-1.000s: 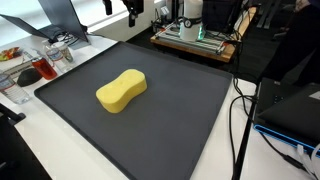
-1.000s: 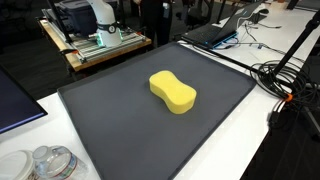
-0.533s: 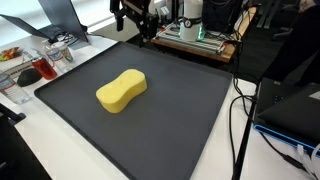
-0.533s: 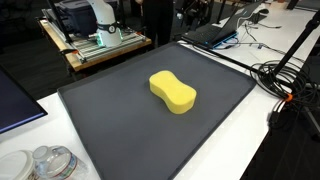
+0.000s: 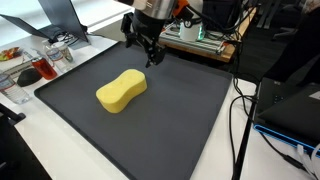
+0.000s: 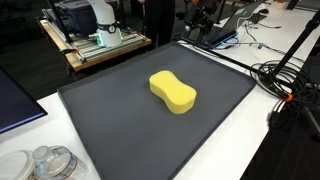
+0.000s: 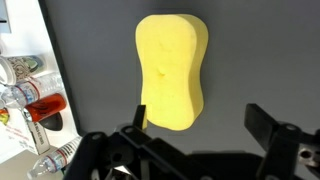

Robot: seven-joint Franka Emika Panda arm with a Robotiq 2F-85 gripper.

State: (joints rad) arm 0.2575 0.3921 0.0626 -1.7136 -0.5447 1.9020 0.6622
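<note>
Overhead, in an exterior view, the gripper hangs above the far edge of the black mat, jaws spread wide and empty. The yellow sponge lies mid-mat, apart from it.

In an exterior view, the sponge sits central and the gripper is over the far corner.

In the wrist view, the sponge lies ahead of the parted fingers.

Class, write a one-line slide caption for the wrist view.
Open hand above a dark mat, a yellow peanut-shaped sponge lying ahead; bottles beside the mat.
</note>
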